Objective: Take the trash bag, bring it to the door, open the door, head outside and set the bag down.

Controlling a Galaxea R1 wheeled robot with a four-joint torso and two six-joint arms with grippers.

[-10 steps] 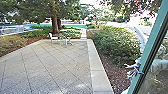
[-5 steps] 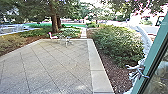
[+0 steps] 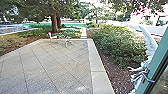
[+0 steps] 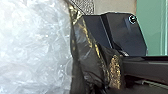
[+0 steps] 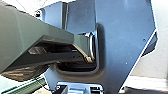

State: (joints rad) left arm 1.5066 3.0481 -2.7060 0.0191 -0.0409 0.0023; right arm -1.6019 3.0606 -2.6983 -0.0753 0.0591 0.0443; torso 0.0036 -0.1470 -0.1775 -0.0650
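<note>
Paved yard (image 3: 57, 65) held one chair (image 3: 52, 37); one door (image 3: 156, 62) and one bag (image 4: 35, 47) showed; both jaws' state could not be told.

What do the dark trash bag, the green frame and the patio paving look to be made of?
Trash bag: thin plastic film, glossy, going by its creases and bright glints.
Green frame: probably painted metal, from its even colour and straight edges; the material stays uncertain.
Patio paving: matte concrete or stone, judging by the speckled grey surface and straight joints.
</note>
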